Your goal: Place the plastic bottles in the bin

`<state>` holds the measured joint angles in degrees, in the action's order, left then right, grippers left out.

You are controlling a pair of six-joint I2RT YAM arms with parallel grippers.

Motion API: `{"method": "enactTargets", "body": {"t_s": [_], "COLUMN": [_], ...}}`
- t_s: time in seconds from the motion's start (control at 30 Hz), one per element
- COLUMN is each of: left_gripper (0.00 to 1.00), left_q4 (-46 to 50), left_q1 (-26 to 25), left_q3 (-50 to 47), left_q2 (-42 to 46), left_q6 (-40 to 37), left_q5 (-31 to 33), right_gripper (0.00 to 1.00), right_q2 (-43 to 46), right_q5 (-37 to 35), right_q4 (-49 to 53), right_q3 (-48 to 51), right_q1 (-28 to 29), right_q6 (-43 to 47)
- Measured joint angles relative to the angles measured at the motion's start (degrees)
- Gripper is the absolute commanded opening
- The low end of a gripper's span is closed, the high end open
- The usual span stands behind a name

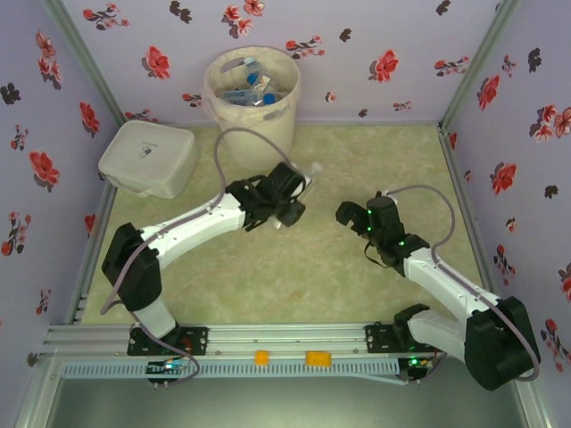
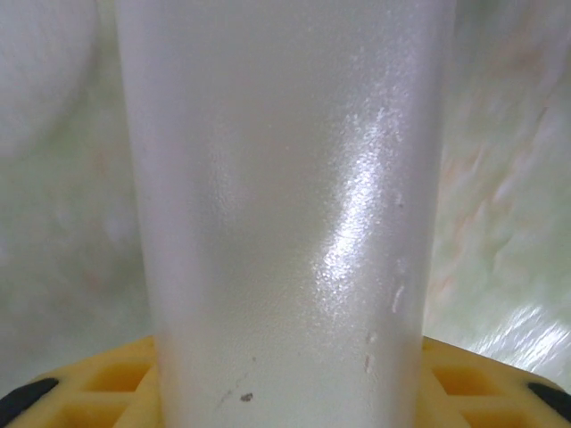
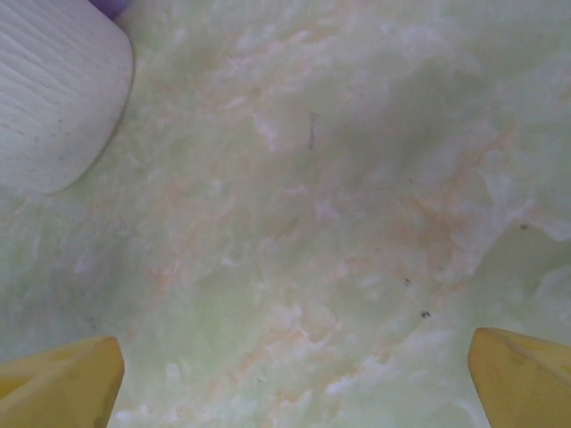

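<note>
2 yellow fingers [image 2: 98, 379] of the left gripper [image 1: 299, 192] are clamped on a frosted clear bottle [image 2: 285, 214] over the middle of the table [image 1: 375, 160]. The right gripper [image 1: 346, 212], just right of it, hangs with jaws wide apart above the tabletop. That surface is pale green, marbled with orange veins. At the back stands the bin [image 1: 268, 120] (several bottles [image 1: 250, 87] lie inside), with a flat white box [image 1: 147, 159] to its left. Lilac walls [image 1: 375, 36] printed with red and dark flowers close in 3 sides.

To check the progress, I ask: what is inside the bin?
Several clear plastic bottles with blue parts lie inside the bin, on its pale liner. Anything beneath them is covered, so I cannot count them.
</note>
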<state>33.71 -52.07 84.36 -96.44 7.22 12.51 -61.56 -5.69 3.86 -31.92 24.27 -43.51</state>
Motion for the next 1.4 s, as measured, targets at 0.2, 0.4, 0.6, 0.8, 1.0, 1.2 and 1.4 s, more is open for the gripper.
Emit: {"method": "enactTargets", "body": {"t_s": [0.2,0.4,0.6,0.8,1.0,1.2,1.4], "left_gripper": [0.47,0.47,0.46,0.46,0.46,0.46,0.47], "left_q4": [0.33,1.40,1.95,-1.20,-9.33,-18.36,-22.01], "left_q1": [1.20,3.56,7.13,11.96,17.55,22.40,26.18], "left_q3": [19.93,39.91,53.92,56.81,54.49,49.29,48.59], "left_q2": [-2.86,-11.85,-20.79,-24.04,-24.22,-24.76,-27.91], "left_q6": [-9.84,-20.96,-33.38,-45.24,-52.57,-58.12,-59.10], "left_q5": [1.07,2.51,3.06,3.28,3.39,3.39,1.84], "right_gripper": [1.00,1.00,1.00,0.99,1.00,1.00,1.00], "right_q2": [-1.99,-4.39,-5.97,-6.01,-6.10,-8.61,-11.78], "right_q5": [0.11,2.03,3.43,3.76,3.67,3.32,3.34], "right_q4": [-3.39,-6.36,-7.04,-7.02,-6.40,-4.42,-4.37], "right_q3": [-3.50,-6.45,-7.10,-7.10,-7.15,-9.31,-11.19], "right_q1": [-0.17,-0.33,-0.37,-0.37,-0.39,-0.39,-0.39], "right_q6": [0.55,1.09,1.09,1.09,1.99,3.45,4.11]}}
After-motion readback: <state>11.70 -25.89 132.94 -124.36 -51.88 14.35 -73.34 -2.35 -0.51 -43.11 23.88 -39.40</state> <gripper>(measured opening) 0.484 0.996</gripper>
